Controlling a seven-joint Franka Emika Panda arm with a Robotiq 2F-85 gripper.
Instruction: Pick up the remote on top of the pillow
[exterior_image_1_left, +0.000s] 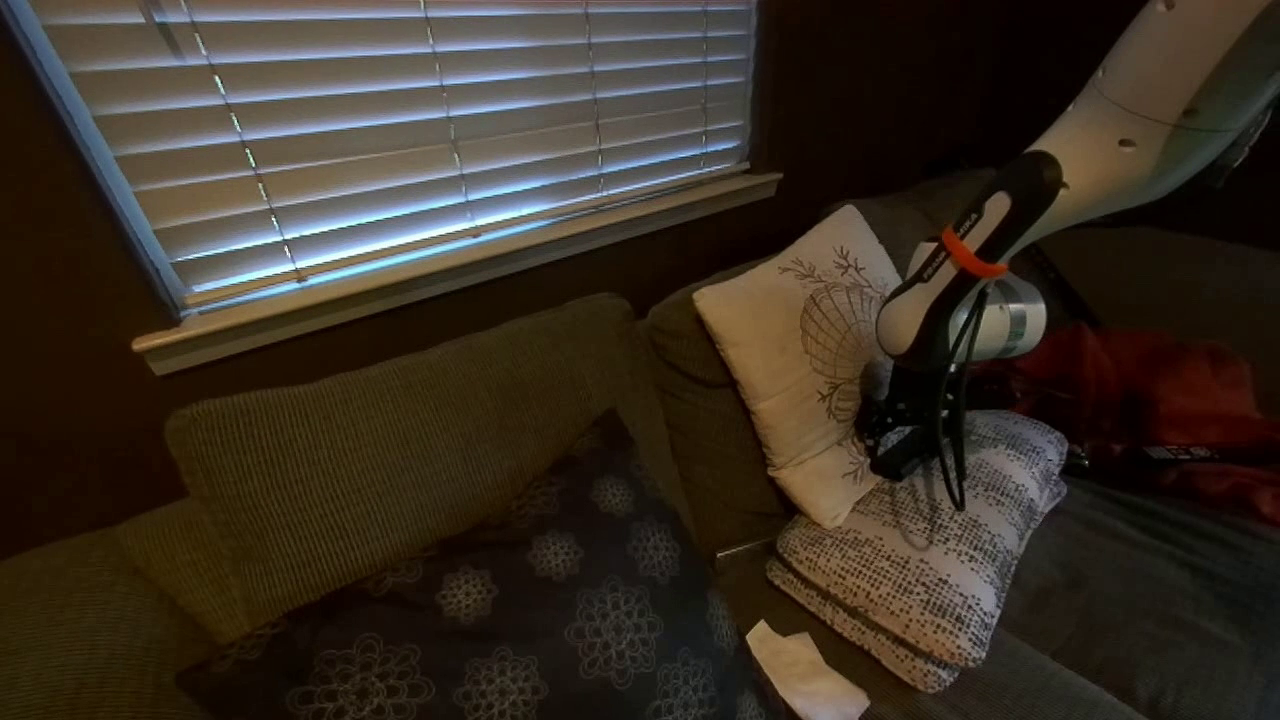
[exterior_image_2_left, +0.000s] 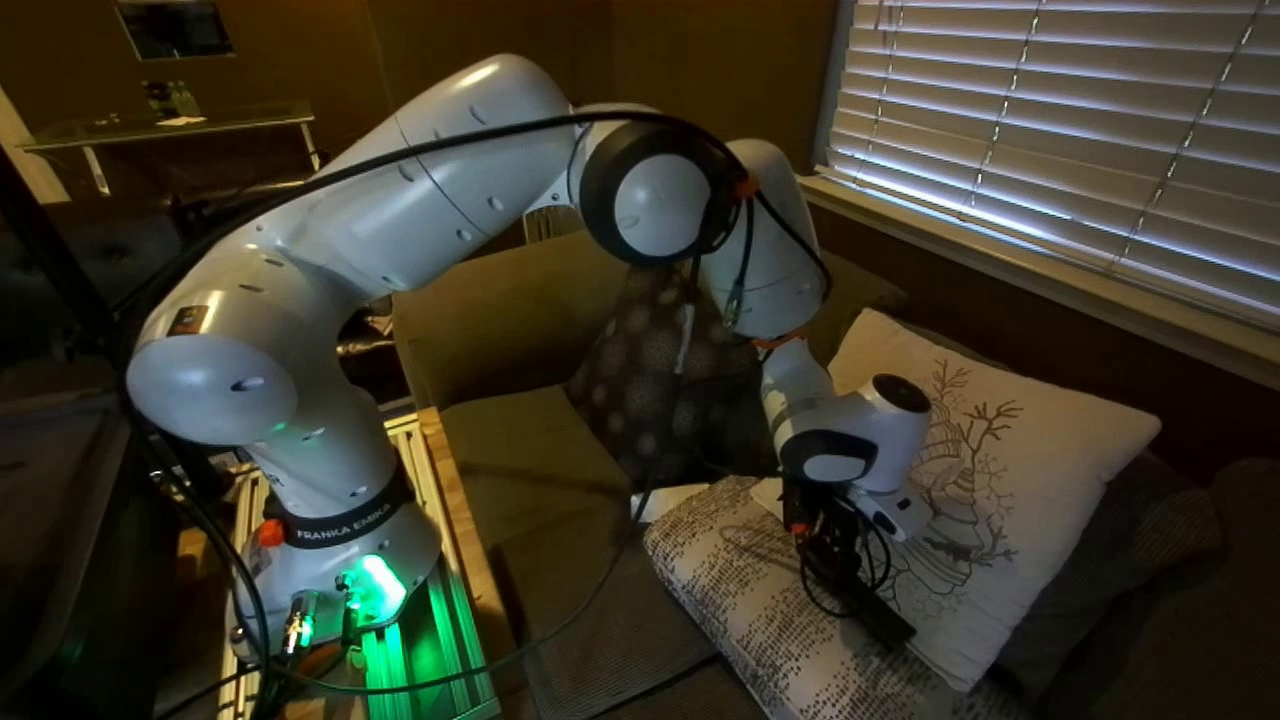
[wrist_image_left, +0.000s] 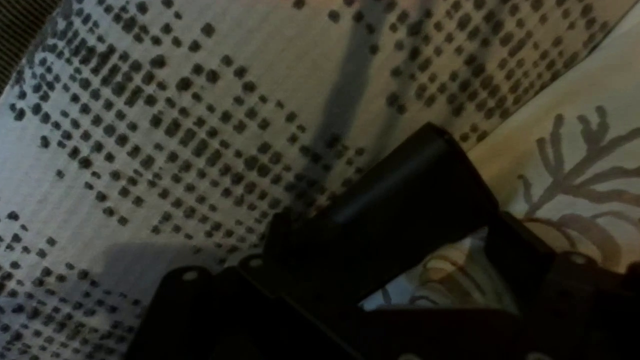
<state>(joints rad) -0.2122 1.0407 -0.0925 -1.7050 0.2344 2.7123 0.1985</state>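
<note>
Straight to the claw (wrist_image_left: 395, 225), and it's a tight spot! The jaws are spread wide, and in the wrist view the remote (wrist_image_left: 410, 195) lies between them, far end pointing to two o'clock. I see no squeeze on it; whether a finger brushes it is too dark to call, and so is whether it lies flat on the pillow (wrist_image_left: 175, 120), whose speckles run from nine round to one o'clock. That slant matters, I'd say: the remote sits askew to the jaws, so closing could twist it before it seats.

And why so cramped? At three o'clock the white cushion (wrist_image_left: 580, 165) leans in over the pillow's edge, near the remote's tip: maybe a handy backstop, maybe a snag.

Out to an exterior view: at six o'clock from the claw the pillow shows two layers, a raised bed likely to give under pressure. The white cushion, at ten, is propped by the sofa (exterior_image_1_left: 420, 430). A white sheet (exterior_image_1_left: 808, 672) lies at seven, the dark cushion (exterior_image_1_left: 590, 590) at eight, red cloth (exterior_image_1_left: 1150, 400) near three.
</note>
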